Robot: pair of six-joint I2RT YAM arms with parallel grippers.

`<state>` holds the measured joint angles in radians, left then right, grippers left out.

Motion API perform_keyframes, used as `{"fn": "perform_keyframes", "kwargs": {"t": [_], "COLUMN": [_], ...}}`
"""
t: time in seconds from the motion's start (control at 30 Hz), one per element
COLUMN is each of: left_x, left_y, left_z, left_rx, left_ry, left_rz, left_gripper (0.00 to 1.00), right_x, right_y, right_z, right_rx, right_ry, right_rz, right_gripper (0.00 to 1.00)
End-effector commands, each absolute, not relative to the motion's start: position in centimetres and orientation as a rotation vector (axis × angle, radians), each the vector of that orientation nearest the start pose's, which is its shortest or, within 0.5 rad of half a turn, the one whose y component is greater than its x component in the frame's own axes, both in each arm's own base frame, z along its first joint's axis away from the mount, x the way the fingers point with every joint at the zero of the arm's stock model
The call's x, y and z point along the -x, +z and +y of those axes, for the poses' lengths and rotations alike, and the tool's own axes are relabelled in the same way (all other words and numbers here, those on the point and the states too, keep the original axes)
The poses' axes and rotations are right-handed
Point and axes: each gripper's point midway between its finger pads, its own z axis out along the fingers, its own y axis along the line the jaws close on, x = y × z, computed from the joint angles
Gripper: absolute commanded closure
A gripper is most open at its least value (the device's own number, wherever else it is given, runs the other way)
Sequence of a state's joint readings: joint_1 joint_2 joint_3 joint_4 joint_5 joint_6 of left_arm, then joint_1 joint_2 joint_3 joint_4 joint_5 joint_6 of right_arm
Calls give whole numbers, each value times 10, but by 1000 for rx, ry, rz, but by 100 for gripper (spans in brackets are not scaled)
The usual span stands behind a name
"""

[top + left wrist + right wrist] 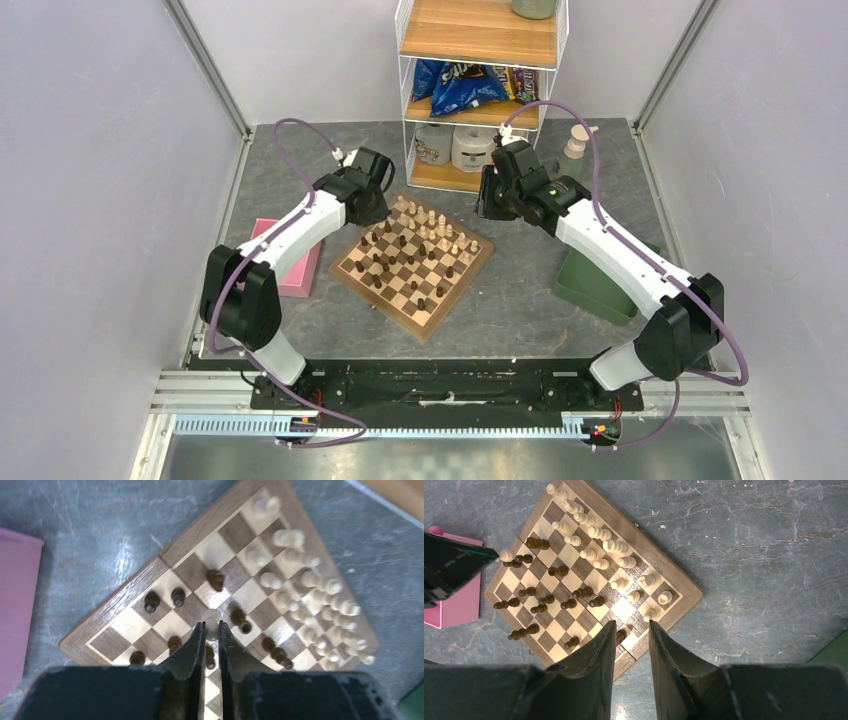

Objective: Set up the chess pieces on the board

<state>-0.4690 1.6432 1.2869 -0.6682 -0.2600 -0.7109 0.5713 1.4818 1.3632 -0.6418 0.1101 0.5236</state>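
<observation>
1. Found the board point(448, 298) lying turned like a diamond on the grey table point(520, 320).
2. Saw the left gripper point(211, 626) over the board's far-left side, fingers clenched on a pale piece point(212, 616) whose round head showed between the tips. Its foot was clear of the board.
3. Saw the right gripper point(631, 625) by the board's far-right edge, fingers parted, gripping nothing.
4. Found the other pale pieces point(596, 531) crowded in two ragged lines along that far-right edge, with little room between neighbours.
5. Noted the dark pieces point(558, 571) scattered loosely over the board's left half, with bare squares between them and more toward the near corner.
6. Marked a pink bin point(288, 265) just beside the board's left corner, crowding that side.
7. Marked a green tray point(595, 285) off the board's right corner, apart from it, with bare table between.
8. Marked a wire shelf point(480, 30) beyond the board's far corner, close behind both grippers.
9. Saw bare table along both near edges of the board.
</observation>
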Motion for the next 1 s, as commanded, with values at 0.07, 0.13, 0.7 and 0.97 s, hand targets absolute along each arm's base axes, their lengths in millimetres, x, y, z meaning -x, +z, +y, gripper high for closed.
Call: {"fn": "perform_keyframes", "kwargs": {"t": [0.07, 0.13, 0.7, 0.97], "left_x": [-390, -402, -435, -438], "left_y": [171, 174, 121, 103], "left_z": [-181, -186, -191, -189], "left_rx": [259, 233, 191, 192], "left_ry": [-208, -202, -88, -54], "left_rz": [2412, 2411, 2516, 2547], "left_gripper": [98, 98, 98, 98], "right_x": [-346, -346, -343, -342], "right_y": [210, 211, 215, 216], "right_z": [219, 219, 212, 211], "right_rx": [-7, -8, -23, -23], "right_ry": [418, 419, 408, 408], "right_rz": [2336, 2334, 2323, 2320], "right_gripper": [62, 62, 62, 62]}}
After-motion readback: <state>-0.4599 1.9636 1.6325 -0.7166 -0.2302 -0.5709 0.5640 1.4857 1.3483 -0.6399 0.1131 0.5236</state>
